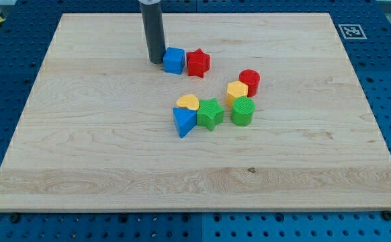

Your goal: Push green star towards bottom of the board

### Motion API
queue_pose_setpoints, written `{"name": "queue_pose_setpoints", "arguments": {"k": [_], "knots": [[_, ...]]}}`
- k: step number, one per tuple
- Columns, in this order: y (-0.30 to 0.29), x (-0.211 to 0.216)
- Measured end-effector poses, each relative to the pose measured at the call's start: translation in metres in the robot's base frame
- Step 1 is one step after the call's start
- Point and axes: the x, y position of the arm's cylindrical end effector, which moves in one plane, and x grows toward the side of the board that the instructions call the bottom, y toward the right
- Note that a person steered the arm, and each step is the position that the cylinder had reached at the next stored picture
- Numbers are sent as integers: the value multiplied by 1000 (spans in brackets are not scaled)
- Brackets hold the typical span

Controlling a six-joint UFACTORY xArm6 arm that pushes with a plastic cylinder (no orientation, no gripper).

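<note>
The green star (210, 113) lies near the middle of the wooden board (81, 148), touching a blue triangle (183, 122) on its left and a yellow heart (188, 102) at its upper left. My tip (156, 61) stands near the view's top, just left of a blue cube (174, 60), well above and left of the green star.
A red star (198, 63) touches the blue cube's right side. A green cylinder (242, 111) sits right of the green star, with a yellow hexagon (237, 92) and a red cylinder (250, 81) above it. A marker tag (351, 30) is at the board's top right corner.
</note>
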Motion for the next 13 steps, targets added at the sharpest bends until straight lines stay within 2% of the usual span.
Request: {"name": "queue_pose_setpoints", "arguments": {"k": [1, 2, 3, 4, 5, 6, 7, 9, 11, 12, 13], "knots": [[2, 6], [-13, -59], [33, -101], [126, -68], [203, 9], [243, 69], [255, 94], [193, 101], [137, 40], [141, 53], [149, 86]]}}
